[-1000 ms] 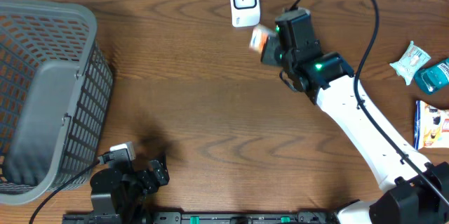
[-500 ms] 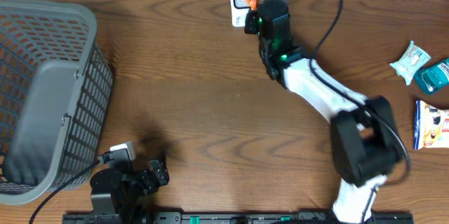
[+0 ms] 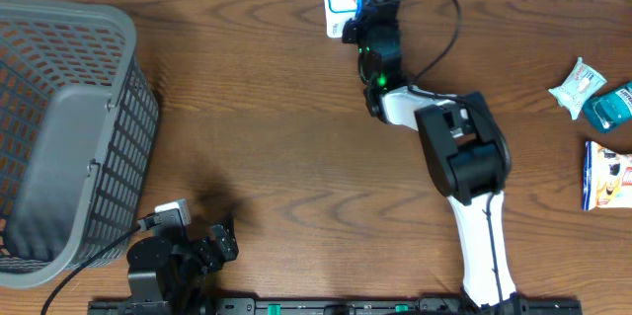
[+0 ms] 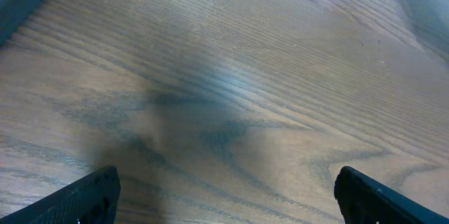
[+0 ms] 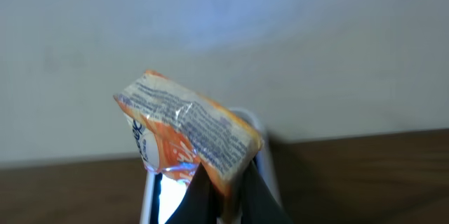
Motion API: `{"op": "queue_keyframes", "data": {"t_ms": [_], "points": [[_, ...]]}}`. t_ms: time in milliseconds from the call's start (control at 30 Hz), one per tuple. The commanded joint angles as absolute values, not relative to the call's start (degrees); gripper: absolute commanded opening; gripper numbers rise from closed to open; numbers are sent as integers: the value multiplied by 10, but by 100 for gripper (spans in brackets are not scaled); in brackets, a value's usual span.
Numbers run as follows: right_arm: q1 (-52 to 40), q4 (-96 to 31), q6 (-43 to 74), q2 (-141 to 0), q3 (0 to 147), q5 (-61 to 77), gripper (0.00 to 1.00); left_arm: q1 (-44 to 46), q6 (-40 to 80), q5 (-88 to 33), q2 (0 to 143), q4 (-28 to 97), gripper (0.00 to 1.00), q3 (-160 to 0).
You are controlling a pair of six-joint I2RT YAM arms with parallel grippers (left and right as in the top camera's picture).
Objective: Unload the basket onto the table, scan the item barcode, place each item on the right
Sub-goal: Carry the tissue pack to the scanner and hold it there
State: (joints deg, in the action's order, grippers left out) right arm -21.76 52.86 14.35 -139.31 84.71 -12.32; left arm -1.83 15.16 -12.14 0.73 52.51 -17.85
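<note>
Nearest you, your left fingers (image 4: pixel 91 194) hang wide apart over bare tabletop (image 4: pixel 231 76), holding nothing. Farther out, the right arm (image 3: pixel 464 157) reaches toward the far edge. There your right fingers (image 5: pixel 203 197) are clamped on the orange-and-white packet (image 5: pixel 186 129), tilted, right over the white scanner (image 3: pixel 334 21) at the tabletop's far edge.

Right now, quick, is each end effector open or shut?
Left end effector: open, holding nothing.
Right end effector: shut on the orange packet.
</note>
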Motion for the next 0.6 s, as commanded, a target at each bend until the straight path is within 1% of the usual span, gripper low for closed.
{"op": "queue_keyframes", "data": {"t_ms": [0,133,200,333,567], "points": [[-218,504,100,-1421,908,-86,1,-20,146,-129,6,527,98,-176],[-219,437,98,-1424,947,-88,1,-20,146,-129,6,527,98,-176],[-219,415,80,-1424,957,-89,1,-20,146,-128,6,527,98,-176],[-219,415,35,-1424,959,-89,1,-20,146,-129,6,527,98,-176],[-225,414,36,-1399,959,-89,1,-20,146,-129,6,527,98,-176]]}}
